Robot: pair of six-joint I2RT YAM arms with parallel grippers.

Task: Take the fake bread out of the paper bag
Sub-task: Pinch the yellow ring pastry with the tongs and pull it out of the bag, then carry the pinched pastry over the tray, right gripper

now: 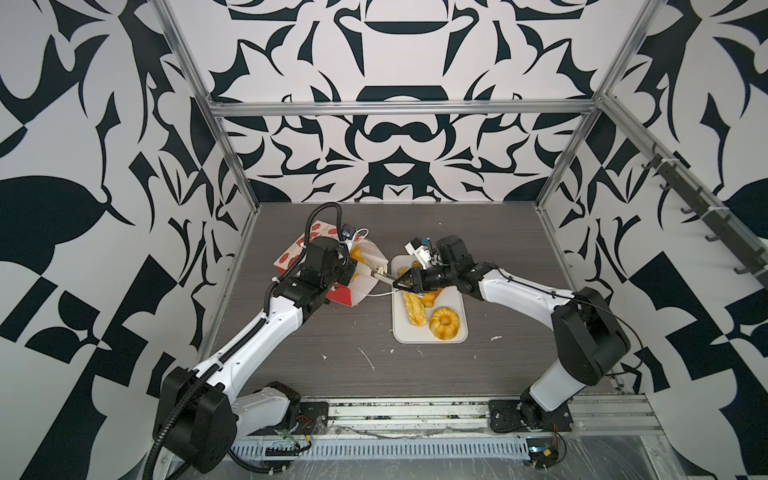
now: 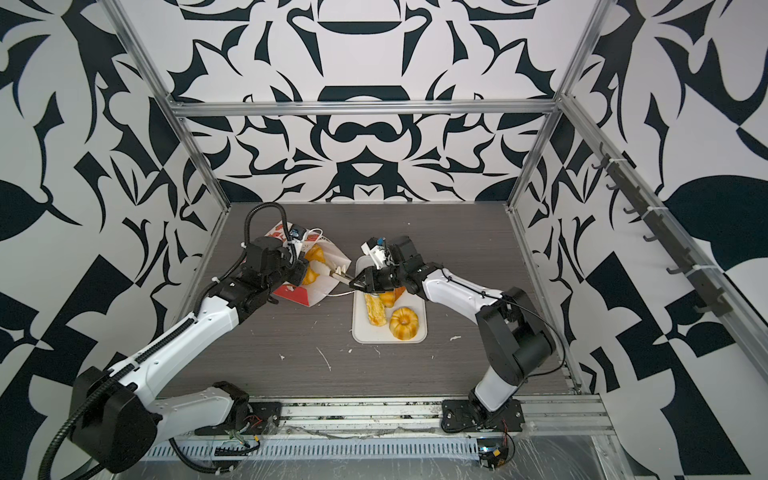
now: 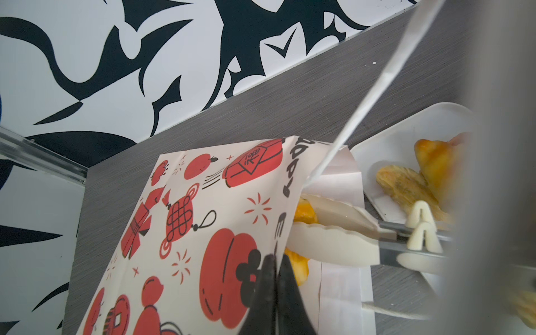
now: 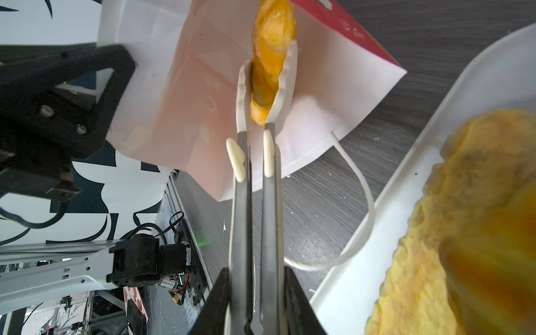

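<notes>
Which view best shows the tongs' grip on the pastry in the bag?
Right wrist: the tongs close on the pastry at the bag mouth, both heads visible. Left wrist shows the tongs side-on, the pastry mostly hidden by the bag. In both top views they're tiny.

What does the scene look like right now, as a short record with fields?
left gripper: shut on the rim of the red-printed white paper bag
right gripper: shut on metal tongs with white tips
tongs: clamp a glossy golden toy pastry at the bag mouth
white rectangular tray: holds long yellow stick pastry, ring-shaped bun, more partly hidden
</notes>
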